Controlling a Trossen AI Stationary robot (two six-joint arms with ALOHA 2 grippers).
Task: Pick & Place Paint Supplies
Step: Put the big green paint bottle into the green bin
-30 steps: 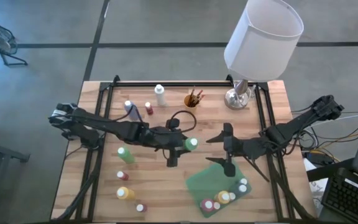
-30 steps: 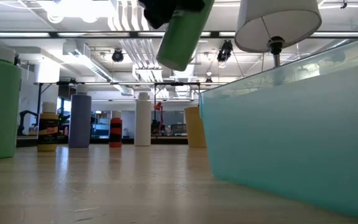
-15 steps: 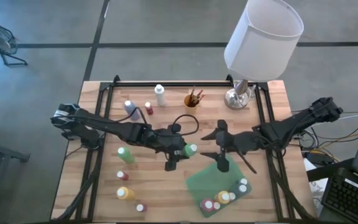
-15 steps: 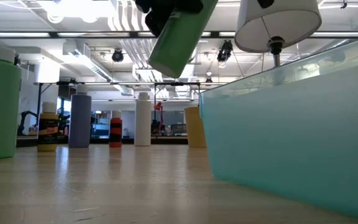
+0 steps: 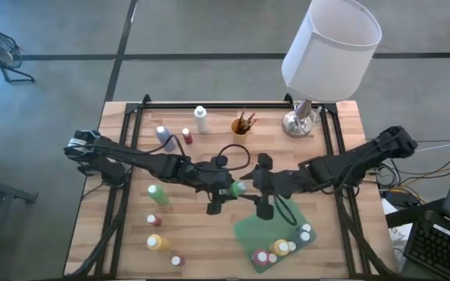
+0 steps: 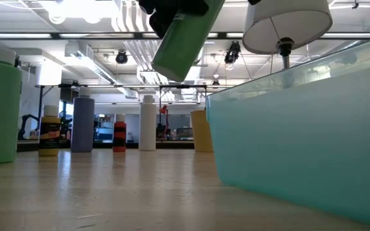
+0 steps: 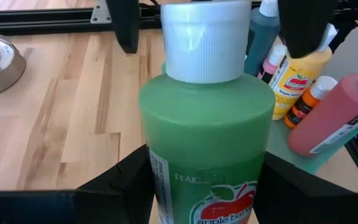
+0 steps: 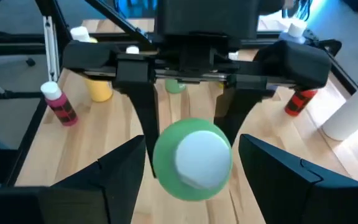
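A green paint bottle (image 5: 239, 187) with a white cap (image 7: 207, 40) hangs over the table's middle in my left gripper (image 5: 231, 188), which is shut on it. In the low view the bottle (image 6: 184, 35) is tilted, high above the wood. My right gripper (image 5: 258, 190) is open, just to the bottle's right. In the right wrist view its fingers (image 8: 104, 180) stand on either side of the cap end (image 8: 194, 158) without touching. A green tray (image 5: 266, 226) near the front right holds several bottles. My left gripper pinches the green bottle's body (image 7: 160, 180) between its two fingers, one on each side of the label. It comes slanting down from the table's left, with the fingers lying across the bottle. The bottle is lifted clear and tilted, its cap pointing toward my right gripper.
Loose bottles stand on the table's left half: green (image 5: 157, 194), yellow (image 5: 156, 242), white (image 5: 201, 119), blue-grey (image 5: 162, 136) and small red ones. A cup of brushes (image 5: 242, 123) and a lamp base (image 5: 299, 121) stand at the far edge. The tray's wall (image 6: 300, 128) fills the low view's right.
My right gripper has moved toward the table's left, closing in on the green bottle's cap end, and has begun to close. My left gripper has kept its hold, shifting the bottle slightly toward the near edge.
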